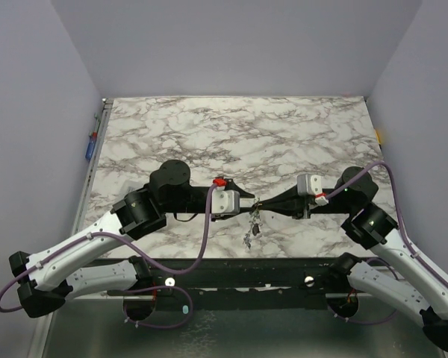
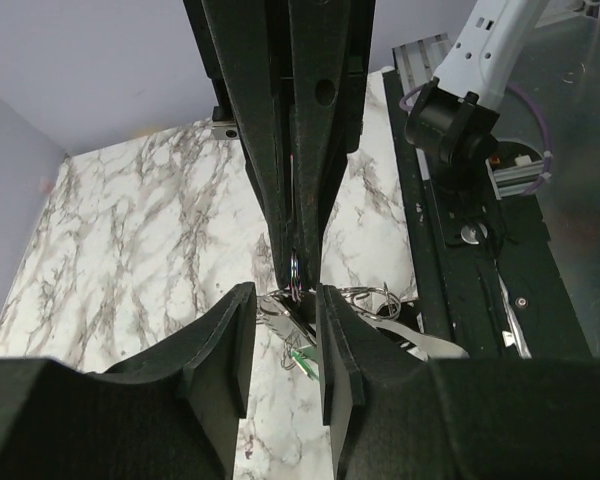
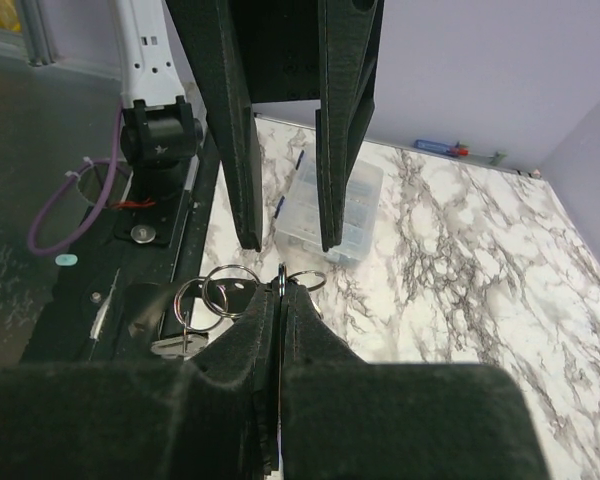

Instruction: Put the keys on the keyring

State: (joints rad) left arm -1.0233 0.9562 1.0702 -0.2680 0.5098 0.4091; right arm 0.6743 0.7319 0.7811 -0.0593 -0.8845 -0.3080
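My right gripper (image 3: 282,292) is shut on the keyring (image 3: 282,275), a thin loop seen edge-on and held in the air over the near middle of the table. Small silvery rings (image 3: 218,290) and a flat key (image 3: 170,347) hang beside it. In the left wrist view the keyring (image 2: 295,268) sits in the right gripper's tips, with a silvery key (image 2: 278,308) and a green tag (image 2: 306,361) dangling below. My left gripper (image 2: 285,312) is open, its jaws on either side of the hanging keys. In the top view both grippers meet, with the keys (image 1: 252,222) hanging beneath.
A clear plastic box (image 3: 332,212) lies on the marble table (image 1: 231,134) beyond the grippers. A black rail (image 1: 239,268) runs along the near edge. Small blue and red items (image 1: 92,145) sit at the left edge, a yellow one (image 1: 378,136) at the right.
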